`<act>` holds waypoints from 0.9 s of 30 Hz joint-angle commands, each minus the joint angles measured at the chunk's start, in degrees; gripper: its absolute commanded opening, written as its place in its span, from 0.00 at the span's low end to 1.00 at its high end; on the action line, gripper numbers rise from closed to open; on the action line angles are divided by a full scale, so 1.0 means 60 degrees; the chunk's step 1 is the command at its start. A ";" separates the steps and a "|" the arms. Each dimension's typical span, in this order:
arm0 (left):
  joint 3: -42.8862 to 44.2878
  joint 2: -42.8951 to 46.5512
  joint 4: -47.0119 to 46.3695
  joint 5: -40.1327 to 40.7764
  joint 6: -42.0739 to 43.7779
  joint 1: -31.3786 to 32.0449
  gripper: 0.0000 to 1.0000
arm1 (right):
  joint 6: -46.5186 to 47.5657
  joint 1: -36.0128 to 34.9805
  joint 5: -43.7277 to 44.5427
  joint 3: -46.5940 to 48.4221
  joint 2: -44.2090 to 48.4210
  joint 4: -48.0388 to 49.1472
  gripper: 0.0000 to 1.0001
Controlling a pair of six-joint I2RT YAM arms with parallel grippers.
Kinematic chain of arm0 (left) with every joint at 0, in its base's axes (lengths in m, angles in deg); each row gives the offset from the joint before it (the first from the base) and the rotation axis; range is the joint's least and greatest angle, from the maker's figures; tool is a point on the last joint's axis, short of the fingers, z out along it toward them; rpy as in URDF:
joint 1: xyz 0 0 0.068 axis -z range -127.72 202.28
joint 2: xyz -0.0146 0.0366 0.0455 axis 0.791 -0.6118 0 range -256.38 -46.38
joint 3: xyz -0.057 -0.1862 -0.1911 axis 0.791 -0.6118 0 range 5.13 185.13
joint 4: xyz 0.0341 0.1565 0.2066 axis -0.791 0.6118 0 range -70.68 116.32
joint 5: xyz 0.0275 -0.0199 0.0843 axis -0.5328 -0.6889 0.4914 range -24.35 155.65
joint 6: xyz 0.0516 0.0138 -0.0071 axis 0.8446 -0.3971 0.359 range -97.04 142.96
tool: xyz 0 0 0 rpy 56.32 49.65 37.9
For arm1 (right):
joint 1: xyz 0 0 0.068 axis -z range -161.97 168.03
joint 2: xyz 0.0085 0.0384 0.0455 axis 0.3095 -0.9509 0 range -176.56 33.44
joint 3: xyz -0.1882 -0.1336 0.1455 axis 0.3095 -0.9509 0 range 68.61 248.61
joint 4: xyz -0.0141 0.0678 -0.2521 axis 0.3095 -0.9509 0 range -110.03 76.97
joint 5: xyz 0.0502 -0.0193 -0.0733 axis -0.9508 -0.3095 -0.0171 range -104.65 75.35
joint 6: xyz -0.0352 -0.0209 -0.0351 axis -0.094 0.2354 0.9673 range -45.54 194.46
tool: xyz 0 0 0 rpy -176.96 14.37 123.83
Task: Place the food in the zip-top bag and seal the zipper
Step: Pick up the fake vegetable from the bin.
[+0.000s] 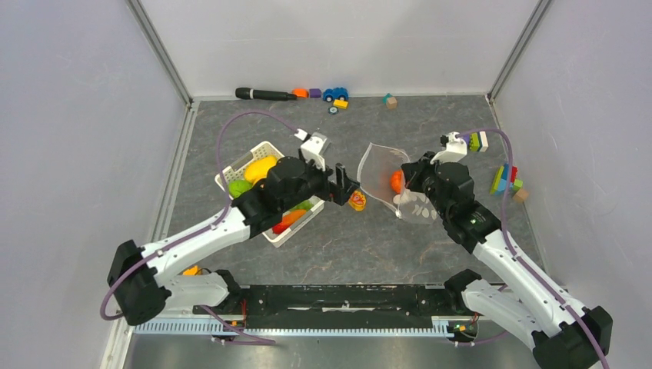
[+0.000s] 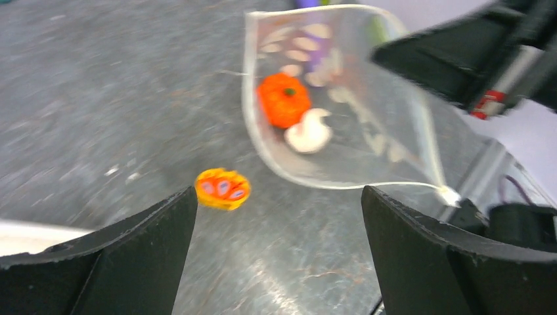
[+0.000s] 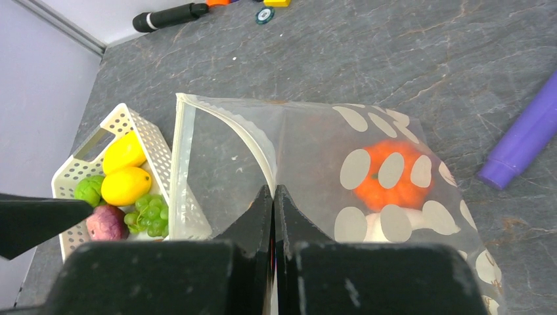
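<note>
My right gripper is shut on the upper rim of the zip-top bag, by the zipper, and holds its mouth open towards the left. An orange pumpkin and white garlic lie inside the bag. A small orange-and-yellow food piece lies on the table just outside the mouth. My left gripper hangs open and empty above the table in front of the bag. More food sits in the white basket: yellow mango, green pepper, purple onion, grapes.
The basket stands left of centre, partly under my left arm. A black microphone and toy blocks lie along the back wall. More blocks sit at the right, beside my right arm's purple cable.
</note>
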 commanded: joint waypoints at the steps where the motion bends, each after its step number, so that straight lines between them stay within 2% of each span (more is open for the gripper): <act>1: -0.0078 0.0661 0.2229 0.3632 -0.0721 -0.0036 1.00 | 0.0223 -0.0015 0.0479 0.0300 -0.0008 0.0363 0.00; 5: 0.0574 0.0426 0.4536 0.6818 -0.1764 -0.0271 1.00 | 0.0258 -0.0016 0.0654 0.0301 0.0003 0.0362 0.00; 7: 0.1064 0.0107 0.5799 0.7385 -0.2387 -0.0652 1.00 | 0.0266 -0.0009 0.0663 0.0301 -0.0007 0.0348 0.00; 11: 0.1020 -0.0034 0.6472 0.6652 -0.3172 -0.1681 1.00 | 0.0298 -0.0009 0.0793 0.0272 0.0035 0.0355 0.00; 14: 0.0832 0.0039 0.6883 0.6607 -0.3566 -0.2240 1.00 | 0.0287 -0.0011 0.0896 0.0272 0.0031 0.0347 0.00; 18: 0.0640 0.0124 0.7047 0.6298 -0.3481 -0.3037 1.00 | 0.0265 -0.0016 0.0765 0.0268 0.0022 0.0347 0.00; 27: 0.0360 -0.0217 0.7084 0.5951 -0.3247 -0.3625 1.00 | 0.0243 -0.0016 0.0579 0.0301 -0.0212 0.0380 0.00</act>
